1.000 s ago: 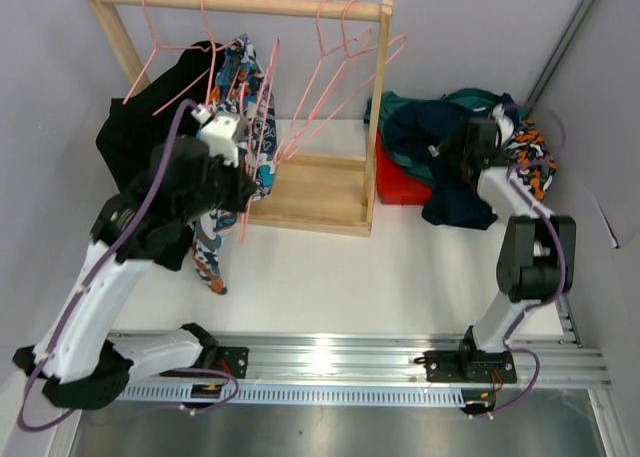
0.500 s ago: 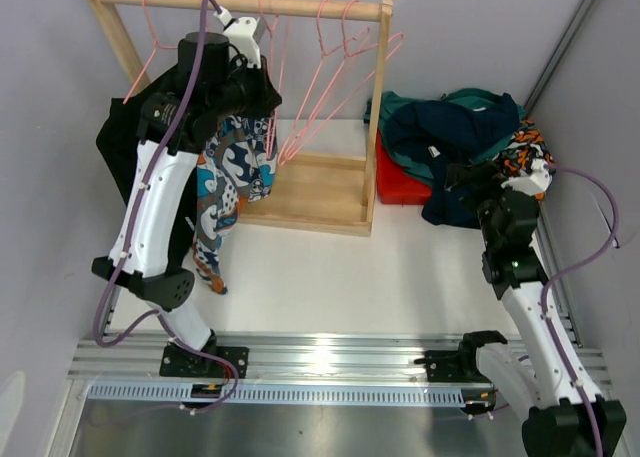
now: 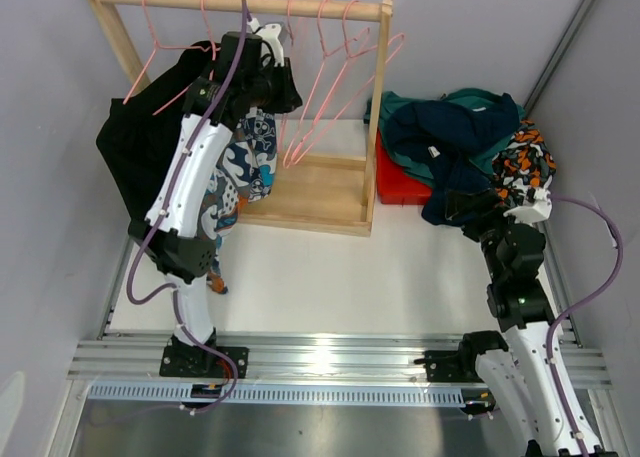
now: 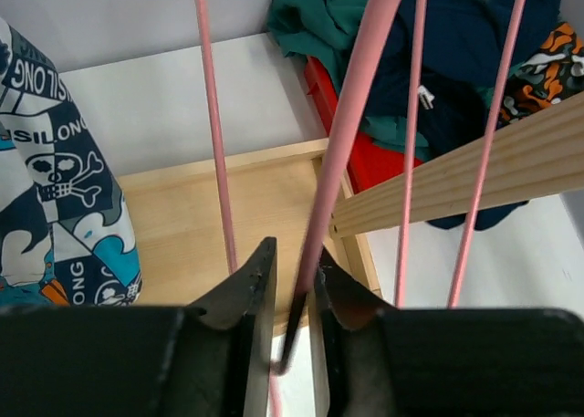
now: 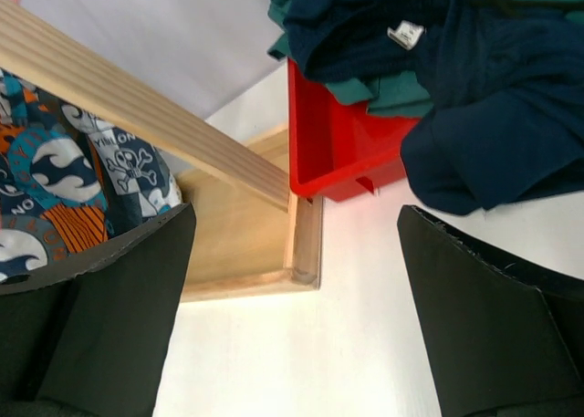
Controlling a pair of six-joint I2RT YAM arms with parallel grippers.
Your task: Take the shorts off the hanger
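I am opening my left tool [image 4: 294, 257] around a pink wire hanger [image 4: 351, 134], right tool [image 5: 297, 216] gaping empty, judging the limp, light blue-orange-white patterned shorts [image 4: 55, 207] pinchable at any fold.

Your left gripper [image 4: 292, 294] is opening around a pink hanger wire [image 4: 351, 134]. Left of that wire hang the blue-patterned shorts [image 4: 55, 207]. Right of it, teal shorts [image 4: 301, 20] and navy shorts [image 4: 456, 34] cover a red bin [image 4: 360, 161].

Red bin [image 3: 397, 184] mostly beneath heaped shorts [image 3: 450, 127]
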